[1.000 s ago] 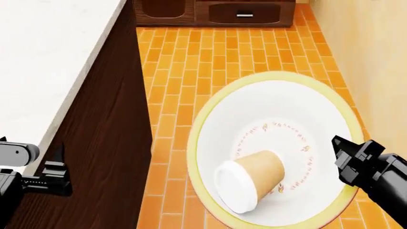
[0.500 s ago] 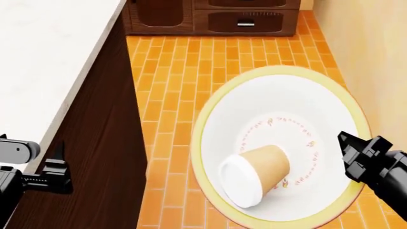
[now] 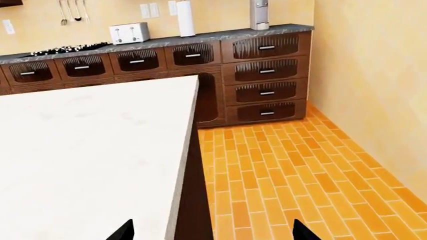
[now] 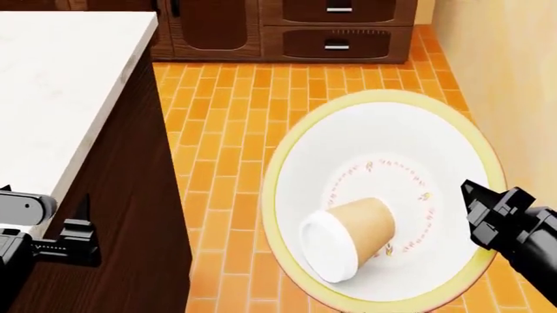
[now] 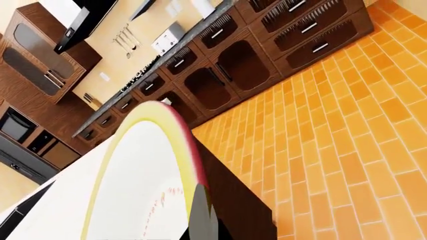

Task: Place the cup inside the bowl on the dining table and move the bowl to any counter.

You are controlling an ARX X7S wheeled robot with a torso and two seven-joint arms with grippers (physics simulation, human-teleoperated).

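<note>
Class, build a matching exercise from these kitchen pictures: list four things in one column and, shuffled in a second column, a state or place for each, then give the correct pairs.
Things:
1. cup
2. bowl
3. right gripper
4. toaster

States or places:
A. clamped on a yellow rim
B. standing on the dark counter by the back wall
C. lying on its side, white lid toward the camera
D. held in the air over the orange brick floor

Pairs: 1-C, 2-D, 3-A, 4-B
</note>
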